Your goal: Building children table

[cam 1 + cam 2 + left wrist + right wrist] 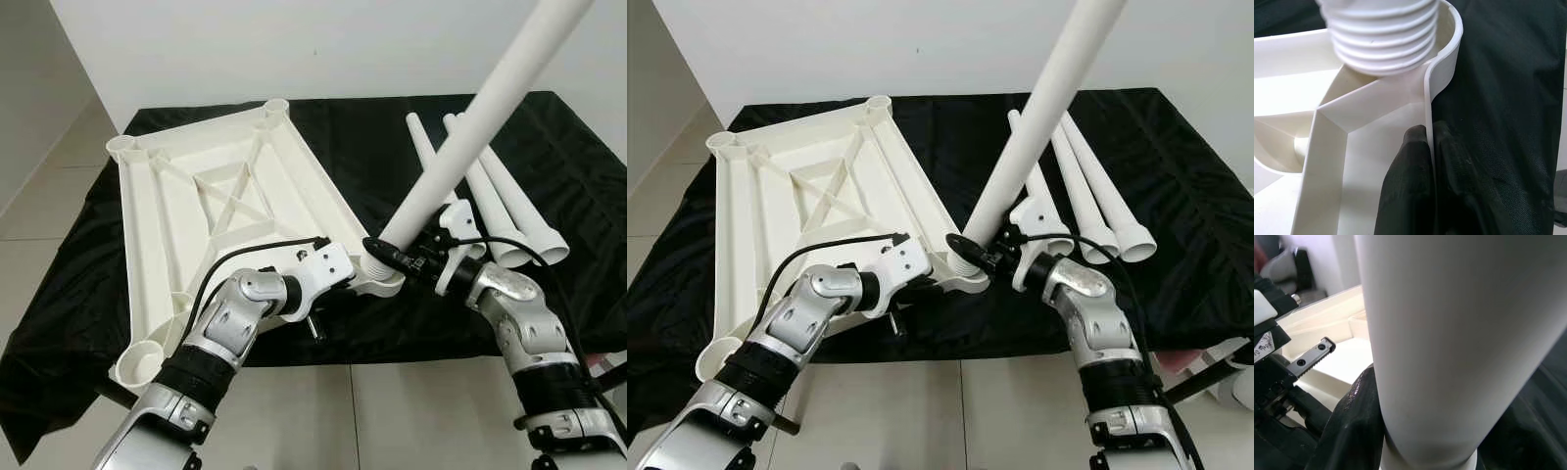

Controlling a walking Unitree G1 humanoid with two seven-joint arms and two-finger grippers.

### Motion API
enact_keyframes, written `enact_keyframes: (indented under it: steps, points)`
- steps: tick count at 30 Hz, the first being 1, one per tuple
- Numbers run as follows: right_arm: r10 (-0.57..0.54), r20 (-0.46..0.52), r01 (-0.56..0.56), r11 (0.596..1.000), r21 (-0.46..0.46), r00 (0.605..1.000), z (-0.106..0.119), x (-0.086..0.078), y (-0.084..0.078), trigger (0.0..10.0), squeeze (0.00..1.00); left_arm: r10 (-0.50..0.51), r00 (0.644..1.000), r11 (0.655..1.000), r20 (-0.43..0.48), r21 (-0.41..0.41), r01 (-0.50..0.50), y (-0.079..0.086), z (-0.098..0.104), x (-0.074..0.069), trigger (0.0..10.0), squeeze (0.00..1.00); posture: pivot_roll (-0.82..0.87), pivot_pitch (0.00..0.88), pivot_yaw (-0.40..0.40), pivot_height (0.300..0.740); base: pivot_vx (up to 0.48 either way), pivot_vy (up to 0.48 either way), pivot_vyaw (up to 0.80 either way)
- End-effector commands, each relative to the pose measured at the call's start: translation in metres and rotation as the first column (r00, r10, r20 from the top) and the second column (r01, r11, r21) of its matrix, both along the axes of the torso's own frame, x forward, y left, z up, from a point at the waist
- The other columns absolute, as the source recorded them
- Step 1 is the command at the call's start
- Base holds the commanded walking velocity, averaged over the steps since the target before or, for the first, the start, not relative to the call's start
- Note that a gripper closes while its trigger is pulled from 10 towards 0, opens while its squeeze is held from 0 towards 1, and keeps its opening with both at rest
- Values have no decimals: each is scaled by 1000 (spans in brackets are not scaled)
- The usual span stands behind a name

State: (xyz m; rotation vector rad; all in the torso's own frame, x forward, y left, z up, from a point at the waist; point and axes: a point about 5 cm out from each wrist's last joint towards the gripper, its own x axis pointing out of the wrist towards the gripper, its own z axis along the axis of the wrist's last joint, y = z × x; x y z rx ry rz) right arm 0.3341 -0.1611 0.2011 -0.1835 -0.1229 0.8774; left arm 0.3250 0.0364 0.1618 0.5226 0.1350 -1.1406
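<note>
Cloth (78,294): you have a black cloth over the work surface; it hangs loose at the near edge, so keep wrists clear of its folds.
Tabletop (220,186): the white plastic tabletop lies underside up on the cloth, ribs showing. Judge it light and stiff, with slick walls; hold it by a rim, as now.
Leg (460,147): one white leg stands tilted, its threaded end just above the near right corner socket (1447,29). Probably light, rigid and smooth; grip low, near the thread, where turning is easiest.
Spare legs (509,201): they lie together on the cloth to the right of the tabletop, just beside your right arm.
Room: open cloth behind; the tilted leg sweeps high, and the spare legs crowd the right.
Left hand (1422,161): pinching the tabletop's rim wall near that socket.
Right hand (397,259): clamped round the leg's base.
</note>
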Motion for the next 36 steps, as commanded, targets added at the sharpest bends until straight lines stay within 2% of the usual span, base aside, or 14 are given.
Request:
enact_keyframes:
  steps: [1,4,18,25,30,36]
  points:
    - [13,-59,-16,998,-53,998,-13,1,3,10000,0,73,991,995,116,-75,-65,-1,17,4,10000,0,-121,115,72,740,0,0,0]
    - [17,-69,-24,995,-95,997,-15,5,2,10000,0,75,990,995,119,-79,-66,-2,18,4,10000,0,-117,112,64,740,0,0,0]
    - [1,-66,-5,997,-71,998,-4,8,-13,10000,0,80,989,994,126,-85,-70,-1,18,4,10000,0,-122,112,63,740,0,0,0]
    - [53,-122,-70,988,-137,991,0,4,-23,10000,0,77,989,994,124,-84,-67,-1,19,5,10000,0,-128,126,71,740,0,0,0]
    - [71,-138,-93,984,-154,988,1,3,-24,10000,0,78,989,994,123,-84,-68,-1,19,5,10000,0,-129,128,70,740,0,0,0]
    - [109,-131,-123,987,-107,985,-2,1,-8,10000,0,84,989,993,123,-87,-74,0,19,5,10000,0,-123,130,67,740,0,0,0]
